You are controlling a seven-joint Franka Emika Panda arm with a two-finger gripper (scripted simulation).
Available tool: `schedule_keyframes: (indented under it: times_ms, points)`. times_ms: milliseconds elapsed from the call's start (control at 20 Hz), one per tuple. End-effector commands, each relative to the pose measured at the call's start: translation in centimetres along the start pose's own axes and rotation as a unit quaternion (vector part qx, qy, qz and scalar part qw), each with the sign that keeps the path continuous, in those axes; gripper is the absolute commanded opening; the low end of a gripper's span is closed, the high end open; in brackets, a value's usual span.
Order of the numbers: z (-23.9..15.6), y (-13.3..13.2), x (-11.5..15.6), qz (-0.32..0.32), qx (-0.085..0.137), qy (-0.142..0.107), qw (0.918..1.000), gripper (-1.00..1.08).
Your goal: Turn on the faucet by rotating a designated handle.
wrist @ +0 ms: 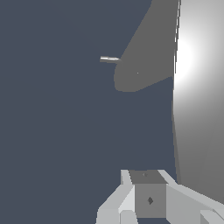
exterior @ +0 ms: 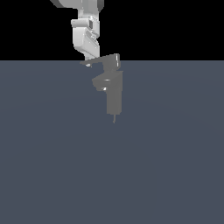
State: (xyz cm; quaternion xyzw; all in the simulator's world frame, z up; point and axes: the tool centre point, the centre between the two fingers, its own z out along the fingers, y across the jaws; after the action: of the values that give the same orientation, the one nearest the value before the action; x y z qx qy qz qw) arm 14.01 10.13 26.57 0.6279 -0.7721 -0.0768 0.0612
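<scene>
The grey faucet [exterior: 114, 94] stands upright in the middle of the exterior view, with a short spout stub [exterior: 101, 83] pointing to that view's left. The thin flat handle [exterior: 103, 60] runs from the boxy cap on top toward the exterior view's left. My gripper [exterior: 89, 62] comes down from above and sits at the handle's thin tip, partly hidden behind it. In the wrist view the tapering body and spout of the faucet lie ahead beside the broad bright face of the handle [wrist: 192, 96]. A finger [wrist: 148, 197] shows at the frame's edge. The jaw gap is not visible.
The faucet stands on a flat blue-grey floor [exterior: 52, 166] that fills the lower part of the exterior view. The white arm [exterior: 85, 37] reaches down from the top. A thin pin [exterior: 114, 119] pokes out under the column.
</scene>
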Motion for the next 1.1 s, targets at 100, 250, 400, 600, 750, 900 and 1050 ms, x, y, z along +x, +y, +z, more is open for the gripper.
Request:
schedule_keyframes:
  times_ms: [100,250,400,600,750,900,1050]
  points:
    - [0.0,0.9,0.0,0.0,-0.001,0.0,1.0,-1.0]
    - [0.0,1.4,0.0,0.0,-0.001,0.0,1.0,-1.0]
    - [0.0,2.0,-0.1,0.0,-0.001,0.0,1.0,-1.0]
    - [0.0,2.8,-0.1,0.0,-0.001,0.0,1.0,-1.0]
    - [0.0,3.5,-0.1,0.0,0.0,0.0,1.0,-1.0]
    - [0.0,4.1,-0.1,0.0,0.0,0.0,1.0,-1.0]
    - [0.0,4.8,-0.1,0.0,0.0,0.0,1.0,-1.0]
